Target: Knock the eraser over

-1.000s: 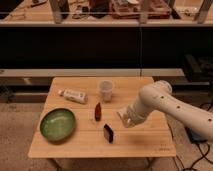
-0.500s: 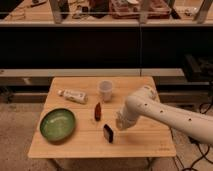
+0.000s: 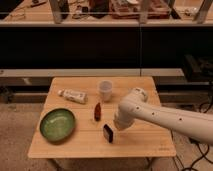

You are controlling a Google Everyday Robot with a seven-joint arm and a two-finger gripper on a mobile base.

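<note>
The eraser (image 3: 108, 133) is a small dark block standing upright near the front middle of the wooden table (image 3: 150, 142). My gripper (image 3: 119, 125) is at the end of the white arm coming from the right. It sits just right of and slightly behind the eraser, very close to its top.
A green bowl (image 3: 57, 124) is at the front left. A small brown bottle (image 3: 97, 111) stands left of the gripper. A white cup (image 3: 105, 90) stands at the back middle and a white tube (image 3: 73, 95) lies at the back left. Shelves run behind the table.
The arm has moved a little left and down, bringing the gripper from just right of the eraser to a little closer to it. The eraser still stands.
</note>
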